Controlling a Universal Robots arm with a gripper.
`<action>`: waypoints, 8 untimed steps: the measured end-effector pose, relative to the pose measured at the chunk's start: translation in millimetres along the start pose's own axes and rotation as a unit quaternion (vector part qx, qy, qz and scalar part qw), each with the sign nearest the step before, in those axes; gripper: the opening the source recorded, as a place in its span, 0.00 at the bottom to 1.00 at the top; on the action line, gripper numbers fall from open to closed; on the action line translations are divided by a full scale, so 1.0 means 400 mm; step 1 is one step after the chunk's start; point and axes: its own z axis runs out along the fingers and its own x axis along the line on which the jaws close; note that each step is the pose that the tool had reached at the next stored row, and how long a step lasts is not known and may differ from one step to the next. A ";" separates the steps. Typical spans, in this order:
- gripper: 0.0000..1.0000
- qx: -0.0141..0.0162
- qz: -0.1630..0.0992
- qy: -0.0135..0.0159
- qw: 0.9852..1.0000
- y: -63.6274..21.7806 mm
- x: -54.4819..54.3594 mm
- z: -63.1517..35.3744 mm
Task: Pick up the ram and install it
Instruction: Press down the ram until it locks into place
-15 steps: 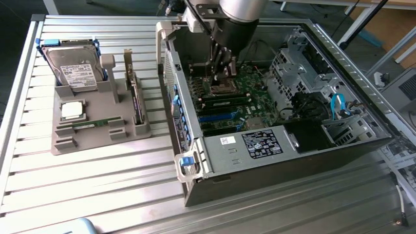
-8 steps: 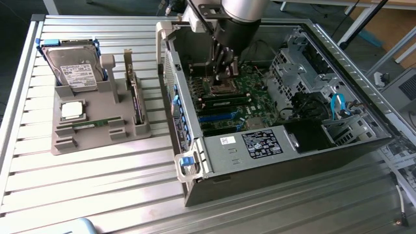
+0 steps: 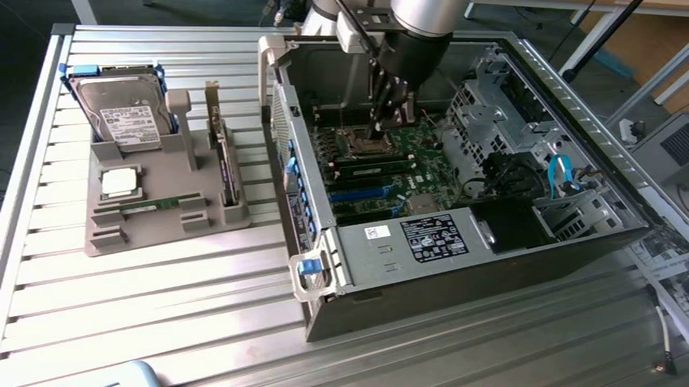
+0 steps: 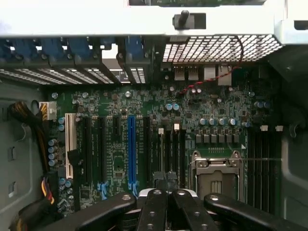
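One ram [image 3: 156, 203], a thin green stick, lies flat in the grey tray [image 3: 161, 234] at the exterior view's left. My gripper [image 3: 379, 127] hangs inside the open computer case [image 3: 431, 234], just above the motherboard [image 3: 425, 173] near the processor socket [image 3: 361, 143]. In the wrist view its black fingers [image 4: 153, 204] meet at the gripper [image 4: 166, 177], shut, over the black memory slots [image 4: 168, 149] beside the socket [image 4: 216, 178]. I see no stick between the fingers. A narrow green strip [image 3: 372, 168] runs along the slots; I cannot tell whether it is a seated ram.
The tray also carries a hard drive [image 3: 124, 117], a square silver processor [image 3: 119, 181] and an upright dark expansion card [image 3: 224, 161]. Drive cages [image 3: 490, 105], a blue cable [image 3: 560, 173] and the power supply [image 3: 431, 238] crowd the case. The case stands on a ribbed metal table [image 3: 161, 314].
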 end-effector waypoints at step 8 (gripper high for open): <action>0.11 0.000 0.000 0.000 1.000 -0.058 -0.001 -0.002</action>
